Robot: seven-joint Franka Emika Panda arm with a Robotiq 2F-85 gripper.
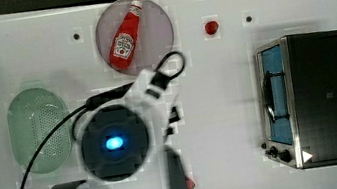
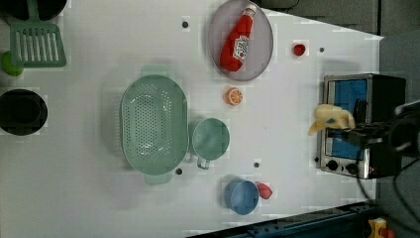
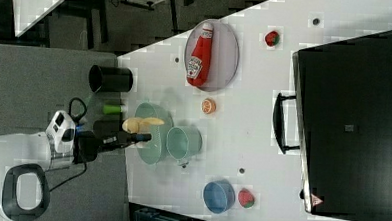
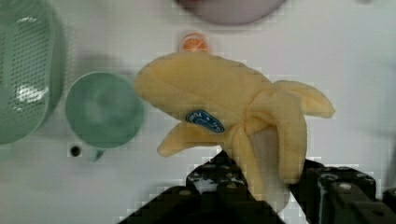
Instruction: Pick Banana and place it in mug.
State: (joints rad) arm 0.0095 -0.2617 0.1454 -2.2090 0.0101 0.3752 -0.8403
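White tabletop below, my gripper clamps the banana aloft, off to one side of the mug, so I'd centre over its mouth before lowering and letting go.

The ketchup bottle on the plate carries a white label, its print too small to read. The banana bears a small blue oval tag with illegible white lettering. The oven shows a white triangle sign at its near corner in the top view.
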